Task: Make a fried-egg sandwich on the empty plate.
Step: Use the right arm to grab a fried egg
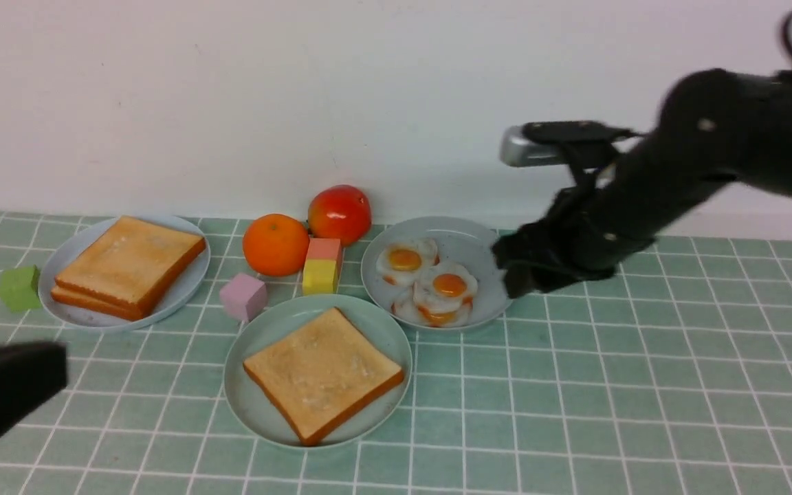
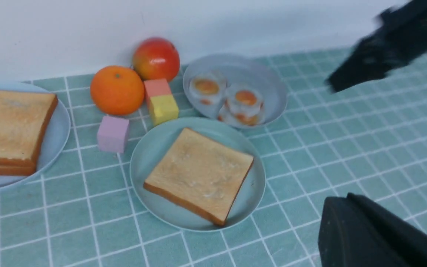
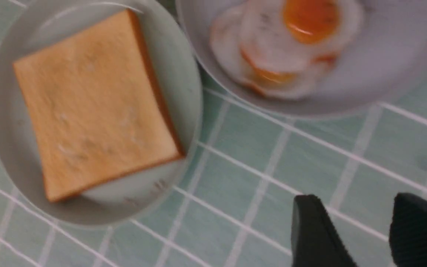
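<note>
At bench front centre, found mint-green plate holding one toast slice lying flat. Spotted two more toast slices stacked on light-blue plate at rear left. Logged fried eggs overlapping on grey plate, just behind-right of mint-green plate. Caught right fingers spread apart, gripping nothing, hovering near grey plate's right edge. Saw left fingers pressed together, raised at near left, well apart from plates. Noted orange, red fruit, pink block between the plates.
</note>
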Motion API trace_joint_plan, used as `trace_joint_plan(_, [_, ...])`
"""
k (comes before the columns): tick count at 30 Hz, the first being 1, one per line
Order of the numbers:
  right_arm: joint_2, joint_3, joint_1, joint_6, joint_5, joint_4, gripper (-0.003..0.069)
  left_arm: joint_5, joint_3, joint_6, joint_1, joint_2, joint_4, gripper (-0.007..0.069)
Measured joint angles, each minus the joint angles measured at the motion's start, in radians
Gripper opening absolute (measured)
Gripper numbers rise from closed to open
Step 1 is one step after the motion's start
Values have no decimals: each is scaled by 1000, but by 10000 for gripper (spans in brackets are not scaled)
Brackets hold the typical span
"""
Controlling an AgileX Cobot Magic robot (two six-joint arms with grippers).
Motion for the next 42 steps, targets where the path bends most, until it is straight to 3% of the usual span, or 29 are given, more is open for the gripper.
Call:
trace_joint_plan(8, [329,-311,-103,-35,127,227,311,-39,105,-178,0,-121,85,-13])
trace_joint_plan(15, [450,-401,-139,-35,116,368,311,-35,105,-198,0,-121,87,-13])
trace_joint_plan(29, [477,-405,-139,-39,13,416,321,-35,105,-212,0,-121,80,-13])
trace_joint_plan(36, [487,-408,-139,-1,-11,383,387,-35,105,-212,0,-121,80,-13])
trace_joint_plan(42, [502,-415,-139,0,-21,431,403,-35,105,-213,0,-120,79,-13])
